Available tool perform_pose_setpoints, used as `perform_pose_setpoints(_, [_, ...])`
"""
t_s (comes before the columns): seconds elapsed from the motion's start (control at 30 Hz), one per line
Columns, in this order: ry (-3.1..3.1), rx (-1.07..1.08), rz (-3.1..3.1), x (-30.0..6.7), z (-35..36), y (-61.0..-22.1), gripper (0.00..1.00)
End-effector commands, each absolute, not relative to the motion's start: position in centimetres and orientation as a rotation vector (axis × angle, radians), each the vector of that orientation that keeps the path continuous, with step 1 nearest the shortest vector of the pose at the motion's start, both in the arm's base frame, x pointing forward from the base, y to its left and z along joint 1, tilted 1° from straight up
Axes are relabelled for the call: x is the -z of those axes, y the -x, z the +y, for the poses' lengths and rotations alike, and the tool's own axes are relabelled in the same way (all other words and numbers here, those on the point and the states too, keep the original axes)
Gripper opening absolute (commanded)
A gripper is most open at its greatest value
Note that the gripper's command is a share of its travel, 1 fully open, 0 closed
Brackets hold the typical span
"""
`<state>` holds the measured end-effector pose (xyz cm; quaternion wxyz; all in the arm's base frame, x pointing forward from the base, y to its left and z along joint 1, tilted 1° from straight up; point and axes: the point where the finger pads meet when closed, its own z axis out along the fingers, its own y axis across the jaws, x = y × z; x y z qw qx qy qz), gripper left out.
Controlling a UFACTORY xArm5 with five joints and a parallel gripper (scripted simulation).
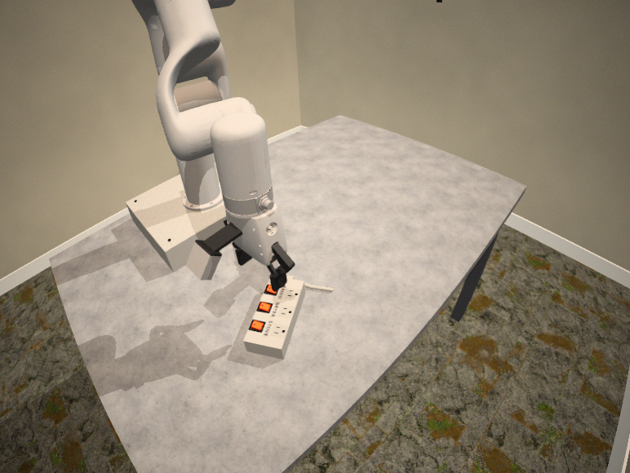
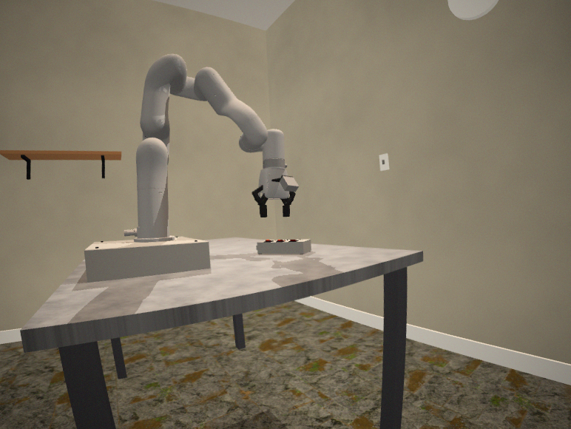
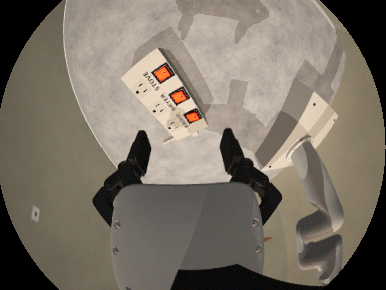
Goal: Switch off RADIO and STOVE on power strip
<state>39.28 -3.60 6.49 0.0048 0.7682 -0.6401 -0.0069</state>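
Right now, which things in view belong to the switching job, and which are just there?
Job: power strip; RADIO switch; STOVE switch; open, empty pincer.

Not the job: middle switch (leave alone); wall shelf; wall plate.

a white arm rises from a pale base at the far left of a grey table. its gripper points down with the fingers spread wide and nothing between them, over the far end of a white strip. one dark finger covers part of the farthest switch. the strip lies flat, with three orange switches in a row, middle and nearest. a short cord leaves its far end.
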Motion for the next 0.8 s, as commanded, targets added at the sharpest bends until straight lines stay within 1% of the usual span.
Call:
perform_pose_setpoints(0.0, [-2.134,0.082,-2.242,-6.8,-4.0,-40.1,1.0])
perform_pose_setpoints(0.13, [-2.026,0.099,-2.32,-6.9,-4.2,-40.3,1.0])
perform_pose_setpoints(0.3, [-1.694,0.139,-2.514,-7.1,-4.7,-40.9,1.0])
perform_pose_setpoints(0.4, [-1.694,0.139,-2.514,-7.1,-4.7,-40.9,1.0])
perform_pose_setpoints(0.47, [-1.477,0.155,-2.609,-7.2,-5.0,-41.2,1.0])
perform_pose_setpoints(0.53, [-1.477,0.155,-2.609,-7.2,-5.0,-41.2,1.0])
perform_pose_setpoints(0.77, [-1.091,0.166,-2.726,-7.6,-5.5,-41.8,1.0])
